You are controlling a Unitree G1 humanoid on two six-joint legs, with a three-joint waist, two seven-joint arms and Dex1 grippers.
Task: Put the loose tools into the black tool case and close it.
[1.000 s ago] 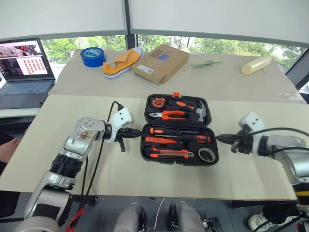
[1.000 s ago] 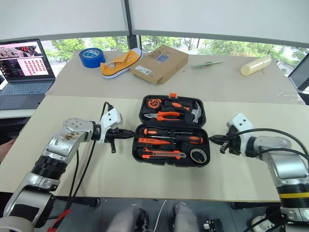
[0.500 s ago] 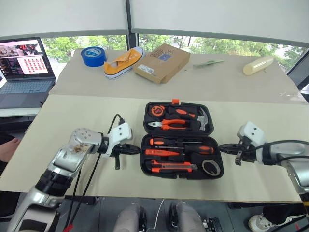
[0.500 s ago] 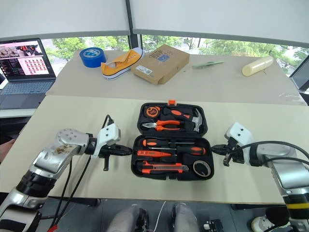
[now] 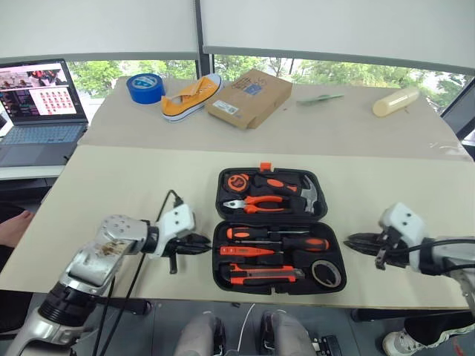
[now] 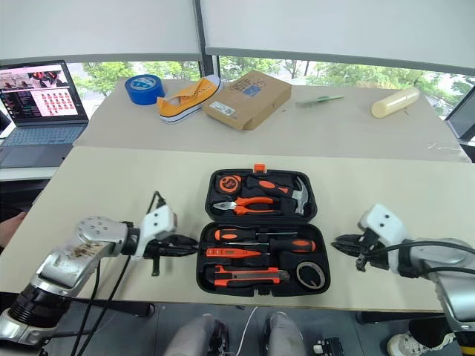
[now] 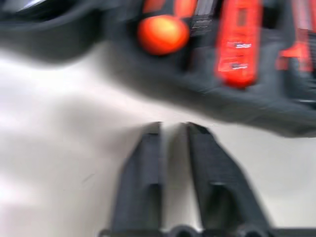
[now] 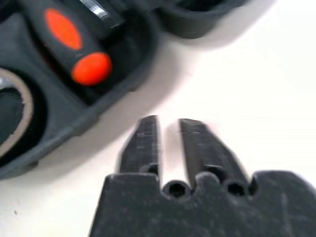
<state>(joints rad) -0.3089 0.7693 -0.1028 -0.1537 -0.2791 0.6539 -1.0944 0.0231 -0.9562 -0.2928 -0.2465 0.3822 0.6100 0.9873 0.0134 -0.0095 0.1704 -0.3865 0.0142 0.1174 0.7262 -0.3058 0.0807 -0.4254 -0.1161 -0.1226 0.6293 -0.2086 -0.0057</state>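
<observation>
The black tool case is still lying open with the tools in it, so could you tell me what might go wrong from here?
Closing may be awkward: the black tool case lies fully open and flat, and the left gripper and right gripper sit low beside its near half, both empty with a small gap between the fingers. A push from either side might slide the case rather than fold it. The long screwdriver or tape roll could block the lid if not fully seated.

- An open grey laptop [image 5: 33, 111] with a lit screen is seen at the far left.
- A big blue tape roll [image 5: 145, 87] is set beside a yellow canvas shoe [image 5: 191, 96].
- A flat brown cardboard box [image 5: 248, 97] is placed next to the shoe.
- A cream cylindrical roll [image 5: 395, 101] is laid far right.
</observation>
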